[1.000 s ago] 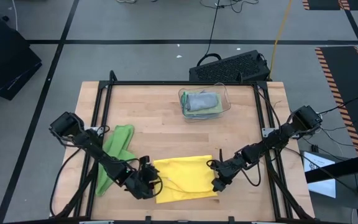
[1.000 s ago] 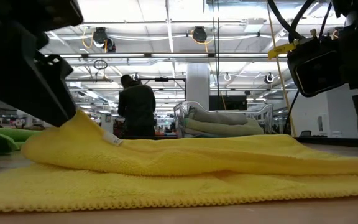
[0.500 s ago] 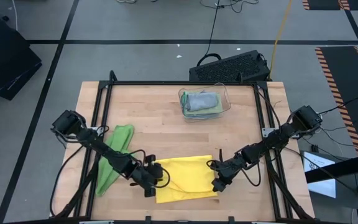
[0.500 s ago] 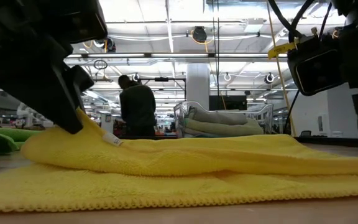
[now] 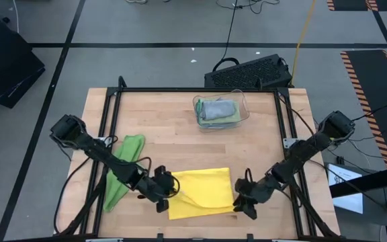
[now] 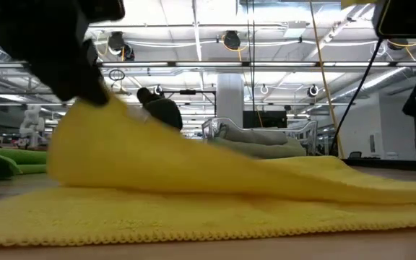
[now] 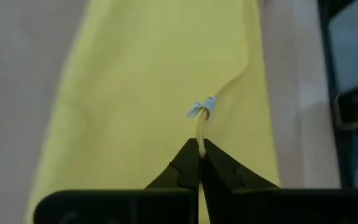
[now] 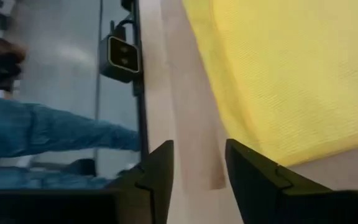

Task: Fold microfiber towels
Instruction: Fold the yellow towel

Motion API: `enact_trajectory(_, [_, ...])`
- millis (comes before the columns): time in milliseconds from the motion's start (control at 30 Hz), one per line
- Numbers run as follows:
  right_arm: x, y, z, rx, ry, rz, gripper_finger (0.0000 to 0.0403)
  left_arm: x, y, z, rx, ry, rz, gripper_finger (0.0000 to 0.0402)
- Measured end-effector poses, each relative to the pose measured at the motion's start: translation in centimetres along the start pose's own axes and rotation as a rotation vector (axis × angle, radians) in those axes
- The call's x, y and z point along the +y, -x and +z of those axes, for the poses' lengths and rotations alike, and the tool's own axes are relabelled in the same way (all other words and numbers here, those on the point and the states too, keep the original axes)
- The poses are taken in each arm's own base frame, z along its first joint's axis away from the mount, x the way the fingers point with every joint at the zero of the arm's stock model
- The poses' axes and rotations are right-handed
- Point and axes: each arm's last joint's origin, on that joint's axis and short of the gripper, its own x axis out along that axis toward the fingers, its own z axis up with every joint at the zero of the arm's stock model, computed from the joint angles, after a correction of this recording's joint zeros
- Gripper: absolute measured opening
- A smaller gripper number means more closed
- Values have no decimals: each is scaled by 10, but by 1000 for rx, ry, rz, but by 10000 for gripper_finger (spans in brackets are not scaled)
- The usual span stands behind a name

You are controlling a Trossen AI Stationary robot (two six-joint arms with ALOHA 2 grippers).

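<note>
Pincer work is seen at both short edges of the yellow towel [image 5: 200, 193], which lies near the front edge of the wooden counter [image 5: 173, 144]. The left pincer [image 5: 168, 186] is pressed together on the towel's left edge, and a small white tag at that edge is seen just beyond its fingertips [image 7: 194, 158] in the left wrist view. In the low view that edge is seen raised off the counter, with the rest of the cloth sloping down to a lower layer that lies flat. The right pincer [image 5: 244, 205] is placed at the towel's front right corner, just off the cloth; its fingers [image 8: 157, 171] are seen spread over bare wood in the right wrist view, with nothing between them. A bright green towel [image 5: 121, 169] is laid in a long crumpled strip on the left side of the counter, under the left arm. At the back of the counter a clear plastic bin [image 5: 221, 111] is set, with a grey towel [image 5: 217, 107] folded on top of others inside it. A person [image 6: 163, 110] is seen in the room beyond the counter.
</note>
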Motion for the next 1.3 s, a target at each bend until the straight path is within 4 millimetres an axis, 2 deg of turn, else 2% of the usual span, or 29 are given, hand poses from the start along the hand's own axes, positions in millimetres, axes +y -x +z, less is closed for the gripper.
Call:
enact_trajectory(100, [2, 0, -4, -73, 52, -37, 159, 0, 12, 9, -69, 31, 3, 4])
enact_trajectory(233, [0, 0, 1, -152, 86, -80, 194, 3, 18, 15, -104, 63, 21, 9])
enact_trajectory(367, [-1, 0, 21, -251, 133, -77, 223, 8, 16, 19, -112, 127, 33, 4])
enact_trajectory(500, [0, -4, 49, -311, 215, -114, 232, 13, 15, 23, -124, 166, 48, 10])
enact_trajectory(600, [-1, -12, 64, -306, 281, -137, 226, 19, 14, 27, -147, 197, 78, 7])
enact_trajectory(733, [-6, -25, 72, -290, 298, -157, 207, 25, 13, 32, -188, 256, 117, 7])
enact_trajectory(900, [-19, -40, 67, -246, 239, -194, 180, 31, 12, 37, -225, 287, 156, 7])
enact_trajectory(1100, [-24, -55, 60, -164, 229, -133, 150, 34, 11, 40, -241, 303, 160, 11])
enact_trajectory(1300, [-29, -57, 52, -109, 208, -176, 113, 35, 11, 41, -241, 306, 163, 5])
